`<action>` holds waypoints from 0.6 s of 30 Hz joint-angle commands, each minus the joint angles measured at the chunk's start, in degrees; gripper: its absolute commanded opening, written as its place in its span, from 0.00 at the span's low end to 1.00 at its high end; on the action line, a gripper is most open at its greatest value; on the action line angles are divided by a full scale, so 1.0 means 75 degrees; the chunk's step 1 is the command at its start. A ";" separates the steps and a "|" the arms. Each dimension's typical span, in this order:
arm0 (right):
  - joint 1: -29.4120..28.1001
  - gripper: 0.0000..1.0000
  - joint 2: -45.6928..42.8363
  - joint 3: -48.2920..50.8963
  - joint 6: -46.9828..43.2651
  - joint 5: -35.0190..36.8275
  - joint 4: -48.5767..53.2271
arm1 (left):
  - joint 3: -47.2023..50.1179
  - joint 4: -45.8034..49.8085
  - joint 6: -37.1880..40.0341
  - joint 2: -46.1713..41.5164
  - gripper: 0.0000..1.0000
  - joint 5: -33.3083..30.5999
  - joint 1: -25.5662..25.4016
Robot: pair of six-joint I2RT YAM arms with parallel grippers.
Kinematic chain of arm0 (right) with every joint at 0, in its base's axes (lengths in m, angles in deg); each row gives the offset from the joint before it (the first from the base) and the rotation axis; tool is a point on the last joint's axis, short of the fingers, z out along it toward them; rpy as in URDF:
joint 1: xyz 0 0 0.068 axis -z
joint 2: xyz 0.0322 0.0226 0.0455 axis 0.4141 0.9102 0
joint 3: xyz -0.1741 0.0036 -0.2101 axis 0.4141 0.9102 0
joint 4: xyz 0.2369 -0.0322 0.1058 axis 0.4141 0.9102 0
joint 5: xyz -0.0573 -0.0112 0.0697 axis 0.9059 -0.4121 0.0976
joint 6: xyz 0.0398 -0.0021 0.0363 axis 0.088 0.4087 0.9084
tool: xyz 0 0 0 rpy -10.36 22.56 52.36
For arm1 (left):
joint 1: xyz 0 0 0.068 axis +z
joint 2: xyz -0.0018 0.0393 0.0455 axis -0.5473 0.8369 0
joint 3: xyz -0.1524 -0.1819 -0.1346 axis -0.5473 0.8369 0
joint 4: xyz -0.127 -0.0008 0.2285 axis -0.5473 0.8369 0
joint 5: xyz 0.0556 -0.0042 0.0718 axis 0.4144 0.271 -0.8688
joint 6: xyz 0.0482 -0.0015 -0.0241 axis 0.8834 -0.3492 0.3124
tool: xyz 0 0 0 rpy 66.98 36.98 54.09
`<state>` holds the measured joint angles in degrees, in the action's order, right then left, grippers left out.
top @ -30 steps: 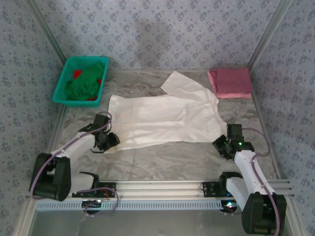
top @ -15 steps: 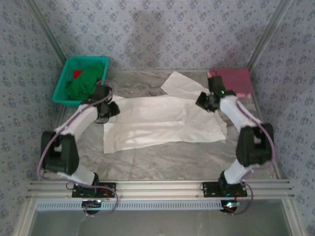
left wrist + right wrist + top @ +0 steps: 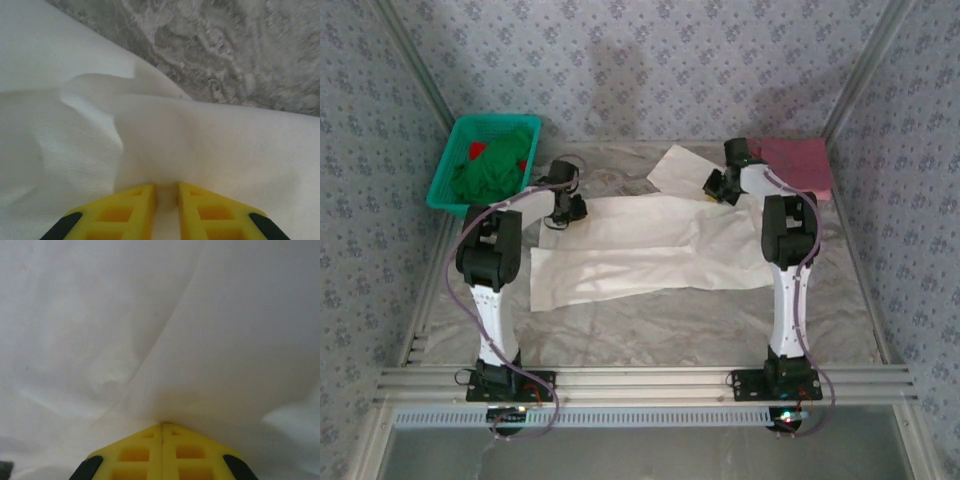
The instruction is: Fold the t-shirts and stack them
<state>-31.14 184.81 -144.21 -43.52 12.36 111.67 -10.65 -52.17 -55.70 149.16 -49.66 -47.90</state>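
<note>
the cream-white t-shirt is light and limp; left hand and right hand each pinch it; best held at corners

One cream-white t-shirt; one pink t-shirt; one teal basket; inside, perhaps two garments.

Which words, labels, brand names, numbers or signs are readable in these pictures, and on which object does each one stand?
No text can be read in these pictures.
The cream-white t-shirt, the pink t-shirt and the teal basket show no print or label.
The wall covering bears only a small repeated motif, no letters.
</note>
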 commanded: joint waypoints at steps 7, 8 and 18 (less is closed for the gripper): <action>0.0242 0.00 -0.2700 0.5044 0.1314 0.0371 -0.2305 | 0.2566 -0.1215 -0.0817 -0.1108 0.20 0.0356 -0.0590; 0.0276 0.00 -0.2978 0.5483 0.1355 0.0426 -0.2407 | 0.2806 -0.1229 -0.0883 -0.1243 0.20 0.0371 -0.0706; 0.0387 0.02 -0.3559 0.4392 0.0012 0.0067 -0.1096 | 0.2609 0.0068 -0.0374 -0.2585 0.26 -0.0027 -0.0595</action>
<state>-27.34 157.97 -103.45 -38.14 13.17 97.46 13.68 -60.04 -61.20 131.98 -48.72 -54.57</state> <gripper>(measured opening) 0.069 0.257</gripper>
